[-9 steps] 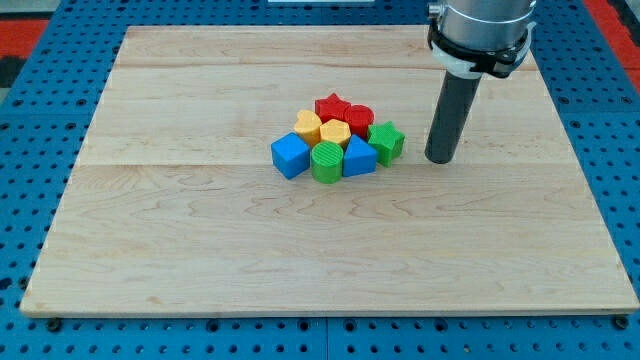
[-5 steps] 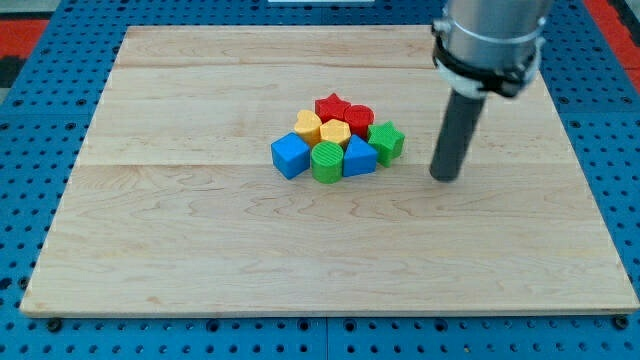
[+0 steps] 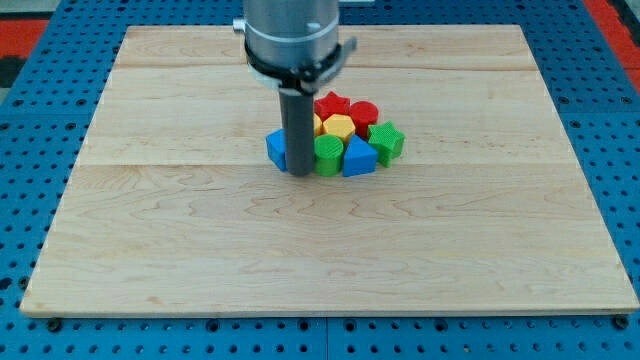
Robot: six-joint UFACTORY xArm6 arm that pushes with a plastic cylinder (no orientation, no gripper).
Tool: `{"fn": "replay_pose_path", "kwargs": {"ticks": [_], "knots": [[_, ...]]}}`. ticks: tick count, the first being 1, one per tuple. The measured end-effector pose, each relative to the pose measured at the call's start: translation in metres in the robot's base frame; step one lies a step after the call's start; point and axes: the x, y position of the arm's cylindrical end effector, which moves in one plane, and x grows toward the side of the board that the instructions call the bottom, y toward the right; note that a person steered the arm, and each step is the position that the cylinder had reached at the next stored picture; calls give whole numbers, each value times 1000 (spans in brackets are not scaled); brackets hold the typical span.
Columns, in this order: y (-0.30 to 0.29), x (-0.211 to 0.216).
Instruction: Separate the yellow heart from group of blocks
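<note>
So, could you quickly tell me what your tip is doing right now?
My tip: no pincer, holding nothing; down at the cluster's left, in front of the blue block, beside the green block.

Yellow heart [image 3: 339, 127], flat on the board, at the cluster's back-left edge, touching neighbouring red, green and blue blocks [image 3: 350, 140]

The bench [image 3: 150, 230] lay open on every side of the cluster, widest toward the view's bottom and left. My tip [image 3: 298, 173] stood against the cluster's left side, its rod hiding part of the blue block [image 3: 275, 149]. The yellow heart [image 3: 340, 127] was hemmed in: red star [image 3: 331, 104] above, green cylinder [image 3: 328, 155] and blue block [image 3: 358, 157] below, yellow hexagon to the right.
</note>
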Motion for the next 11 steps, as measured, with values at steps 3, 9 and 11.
{"fn": "replay_pose_path", "kwargs": {"ticks": [3, 9, 11], "knots": [[14, -65], [48, -97], [50, -105]]}}
